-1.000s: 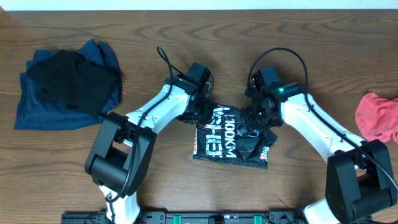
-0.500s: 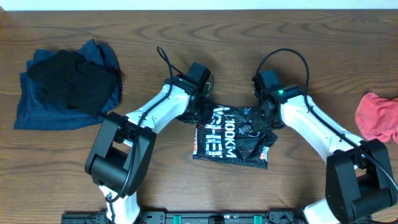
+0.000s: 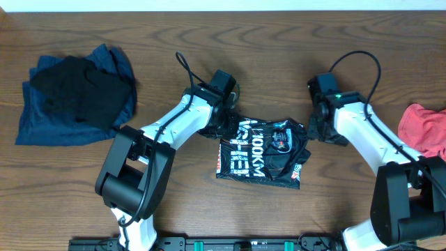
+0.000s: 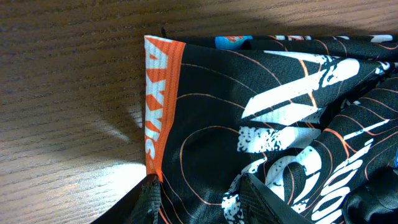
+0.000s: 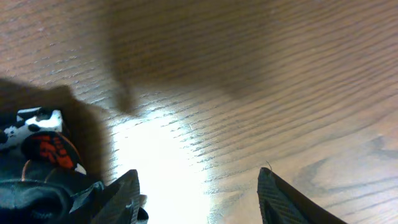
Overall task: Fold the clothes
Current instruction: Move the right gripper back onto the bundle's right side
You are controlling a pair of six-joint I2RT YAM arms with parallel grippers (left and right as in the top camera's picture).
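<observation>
The black shirt (image 3: 259, 155) with white "100KM" print lies folded into a small bundle at the table's middle. My left gripper (image 3: 224, 124) rests at its upper left corner. In the left wrist view, the fingers (image 4: 199, 202) stand apart over the black fabric (image 4: 267, 112) next to its orange hem band (image 4: 158, 106). My right gripper (image 3: 319, 132) is open and empty over bare wood just right of the shirt. In the right wrist view, the fingers (image 5: 198, 199) span bare table and the shirt's edge (image 5: 31, 162) shows at the lower left.
A pile of blue and black clothes (image 3: 73, 97) lies at the far left. A red cloth (image 3: 424, 131) lies at the right edge. Wooden table (image 3: 348, 195) surrounds the shirt.
My right gripper has drawn back to the right, off the shirt's right part, and now sits over bare wood. The left arm has not moved.
</observation>
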